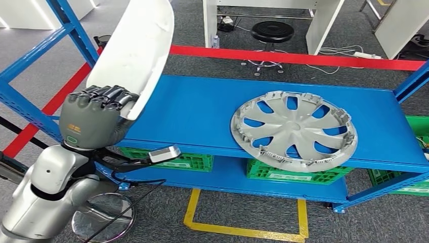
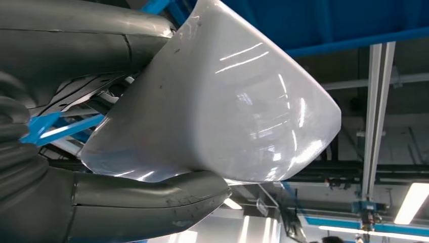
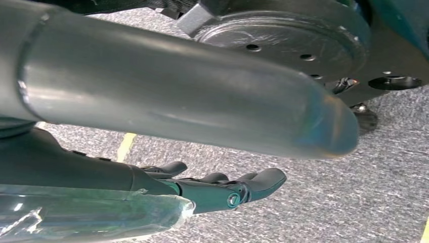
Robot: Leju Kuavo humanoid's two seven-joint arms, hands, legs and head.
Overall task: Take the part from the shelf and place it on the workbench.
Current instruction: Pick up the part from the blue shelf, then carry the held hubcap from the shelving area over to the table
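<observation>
Left hand [image 1: 93, 119] grips white part [image 1: 134, 50] — above the shelf [image 1: 202, 109].

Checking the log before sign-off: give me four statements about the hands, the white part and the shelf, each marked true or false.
1. The left hand holds the white part. True.
2. The wheel cover stands upright on the floor. False: it lies flat on the blue shelf.
3. The right hand holds a part. False: its fingers are spread, holding nothing.
4. Green crates sit under the shelf's top level. True.
</observation>
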